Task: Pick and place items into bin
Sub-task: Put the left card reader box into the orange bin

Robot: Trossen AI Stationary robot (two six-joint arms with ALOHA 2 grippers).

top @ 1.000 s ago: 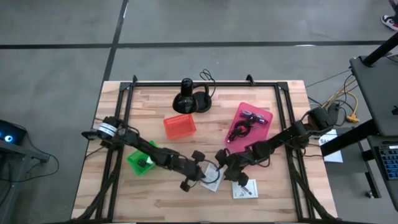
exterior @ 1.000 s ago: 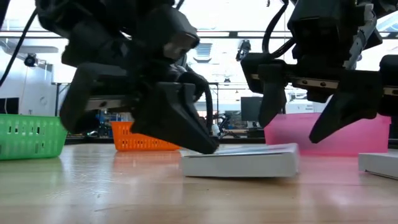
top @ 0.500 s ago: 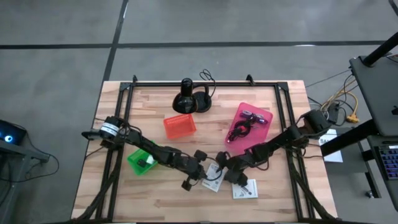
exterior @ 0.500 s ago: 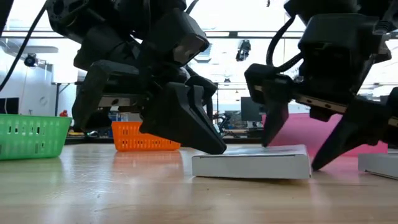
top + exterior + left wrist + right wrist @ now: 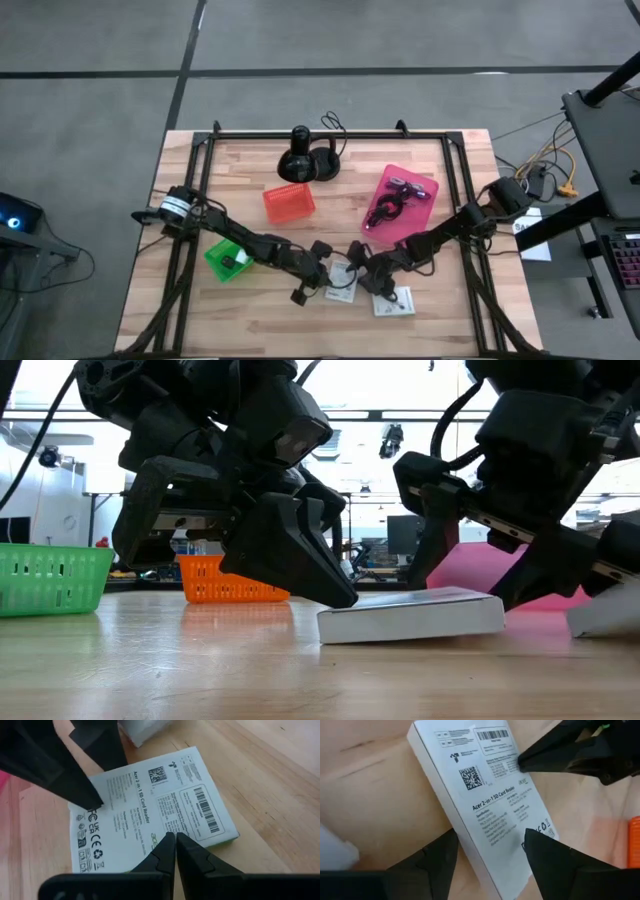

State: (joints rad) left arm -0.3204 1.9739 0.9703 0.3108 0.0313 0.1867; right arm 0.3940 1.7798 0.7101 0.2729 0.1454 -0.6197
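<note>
White boxed card (image 5: 342, 283) lies tilted near the table's (image 5: 440, 200) front edge, middle — high view. Left claw (image 5: 318, 276) meets it from the left, right claw (image 5: 372, 274) from the right. A second white card (image 5: 393, 303) lies just beside, nearer the front right corner. Pink bin (image 5: 400, 199) holds a black coiled cable (image 5: 383, 211) and purple strap (image 5: 405, 185); an orange basket (image 5: 288, 203) and green basket (image 5: 228, 259) sit leftward.

Low view — card (image 5: 412, 617) tilted, its right end lifted off the wood; left claw's tip (image 5: 335, 596) on its left top edge.

Left wrist view — fingers (image 5: 165, 856) pressed together, tips at the card's (image 5: 150, 815) printed face.

Right wrist view — fingers (image 5: 550, 857) spread apart, straddling the card (image 5: 490, 800).
</note>
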